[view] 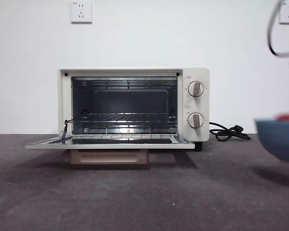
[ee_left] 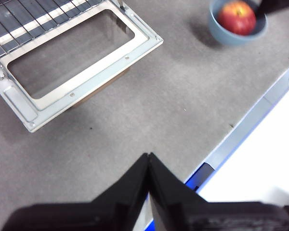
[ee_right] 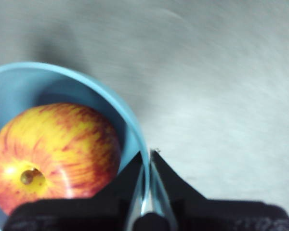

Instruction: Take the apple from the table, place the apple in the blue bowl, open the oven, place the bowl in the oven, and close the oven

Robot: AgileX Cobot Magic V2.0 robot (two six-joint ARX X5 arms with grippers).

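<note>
The cream oven (view: pixel 197 77) stands open at the back of the table (view: pixel 144 202), its door (view: pixel 111 143) folded down flat and a wire rack (view: pixel 125 118) inside. My right gripper (ee_right: pixel 148 159) is shut on the rim of the blue bowl (ee_right: pixel 48 82), one jaw inside and one outside. The red and yellow apple (ee_right: pixel 53 149) lies in the bowl. In the front view the bowl (view: pixel 279 139) shows at the right edge, right of the oven and seemingly just above the table, with the apple (view: pixel 288 117) peeking over its rim. My left gripper (ee_left: pixel 148 159) is shut and empty, above the table in front of the oven door (ee_left: pixel 86 82).
A black cord (view: pixel 229 132) lies coiled to the right of the oven, behind the bowl. The oven's two knobs (view: pixel 196 89) face forward. The table's blue and white front edge (ee_left: pixel 241 139) runs close to the left gripper.
</note>
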